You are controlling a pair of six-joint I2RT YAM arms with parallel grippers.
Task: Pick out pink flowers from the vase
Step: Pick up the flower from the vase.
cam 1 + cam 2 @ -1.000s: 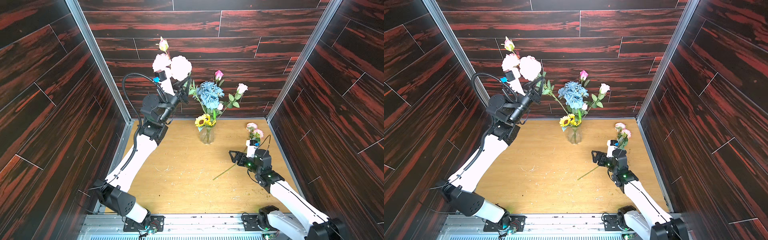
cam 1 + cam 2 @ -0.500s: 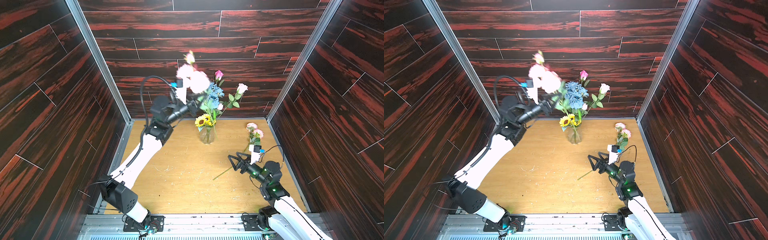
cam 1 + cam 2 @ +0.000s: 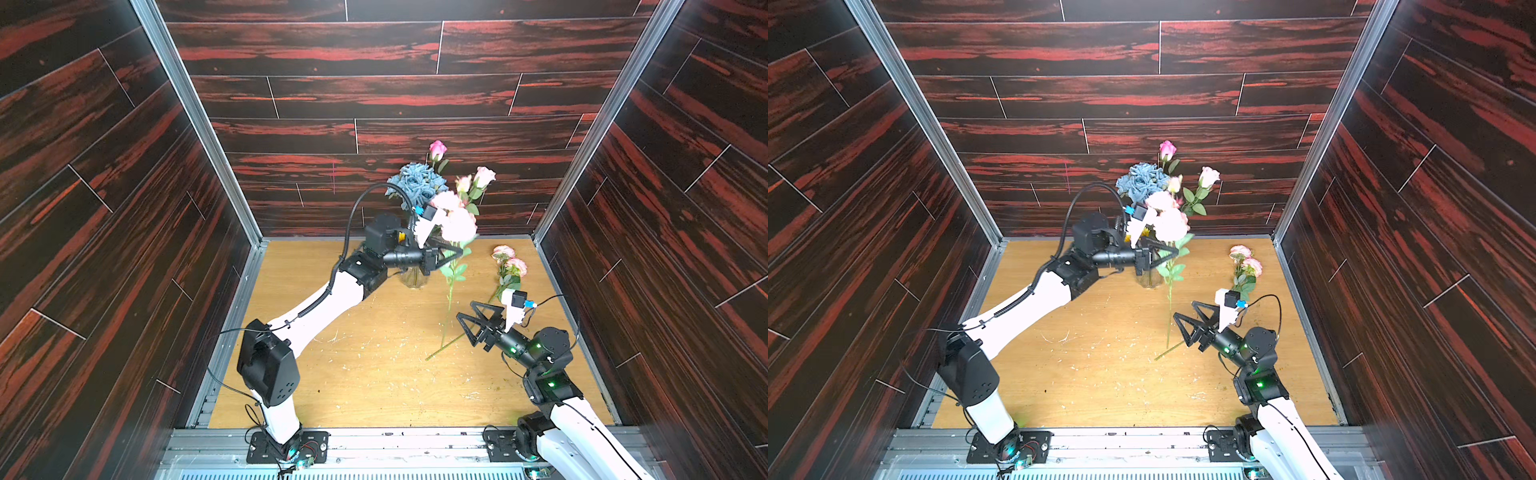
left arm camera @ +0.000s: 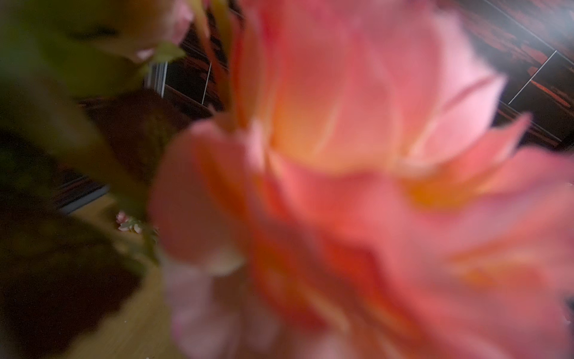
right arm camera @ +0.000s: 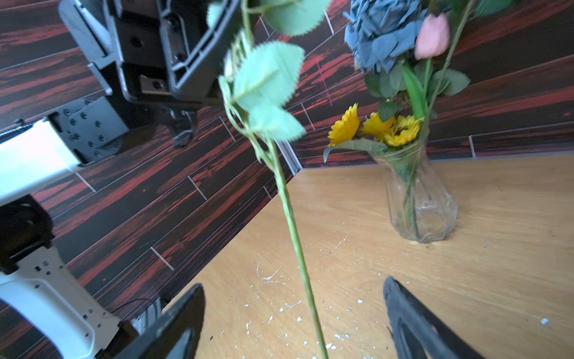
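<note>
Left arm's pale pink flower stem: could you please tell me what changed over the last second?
The left gripper, shut on the green stem with pale pink ruffled blooms, swung from high left of the clear glass vase across to its right. The open right gripper rose and drew back; the stem now hangs just ahead of its fingertips. Vase, light-blue rose cluster and the pink flowers lying on the table stayed.
</note>
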